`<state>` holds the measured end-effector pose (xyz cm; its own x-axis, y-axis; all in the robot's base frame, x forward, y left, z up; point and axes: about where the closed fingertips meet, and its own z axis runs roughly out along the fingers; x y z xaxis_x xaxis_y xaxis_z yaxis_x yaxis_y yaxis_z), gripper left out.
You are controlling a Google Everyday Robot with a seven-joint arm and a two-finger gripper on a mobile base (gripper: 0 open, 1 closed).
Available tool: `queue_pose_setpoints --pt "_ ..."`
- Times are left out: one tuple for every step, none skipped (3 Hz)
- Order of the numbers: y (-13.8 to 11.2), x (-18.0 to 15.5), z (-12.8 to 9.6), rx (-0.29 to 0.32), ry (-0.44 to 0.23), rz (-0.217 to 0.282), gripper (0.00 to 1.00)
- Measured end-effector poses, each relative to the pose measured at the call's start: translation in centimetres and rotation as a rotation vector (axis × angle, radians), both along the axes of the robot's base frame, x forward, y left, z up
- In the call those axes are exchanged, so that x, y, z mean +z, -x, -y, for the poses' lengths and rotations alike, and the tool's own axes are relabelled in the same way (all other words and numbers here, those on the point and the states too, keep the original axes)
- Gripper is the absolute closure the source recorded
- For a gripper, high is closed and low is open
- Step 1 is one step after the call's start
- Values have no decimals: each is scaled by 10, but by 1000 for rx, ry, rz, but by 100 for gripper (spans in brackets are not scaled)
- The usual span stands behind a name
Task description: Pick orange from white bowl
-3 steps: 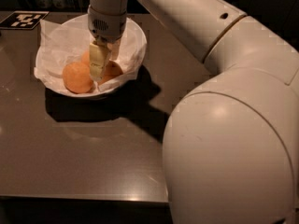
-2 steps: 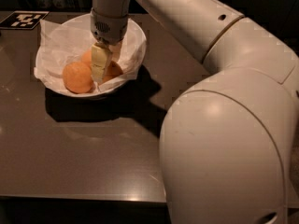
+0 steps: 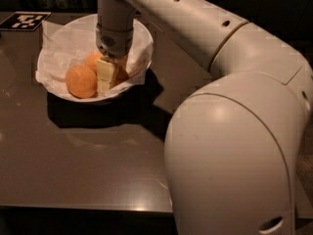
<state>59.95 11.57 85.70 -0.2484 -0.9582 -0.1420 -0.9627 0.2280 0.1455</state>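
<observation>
The white bowl (image 3: 142,38), lined with crumpled white paper, stands at the back left of the dark table. Three oranges lie in it: one plain at the front left (image 3: 80,81), one behind it (image 3: 92,60), and one at the right (image 3: 122,74), mostly hidden by the gripper. No stem dimple shows on any of them, so I cannot tell which is the task's orange. My gripper (image 3: 107,76) points straight down into the bowl, between the back orange and the right one, with its tip at their level.
The brown table (image 3: 98,155) runs forward to its front edge near the bottom. A black-and-white marker tag (image 3: 25,21) lies at the back left corner. My large white arm (image 3: 234,146) fills the right side of the view.
The gripper has sunk a little deeper into the bowl among the oranges. The front left orange has not moved.
</observation>
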Motion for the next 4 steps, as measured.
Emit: queue_pose_setpoints --pt "-6 -1 -8 -5 -23 22 47" --pt "-11 -3 -13 -8 -39 36 70" --pt "-12 -1 -14 -9 -44 39 94" --pt "-2 28 5 -1 -106 45 100"
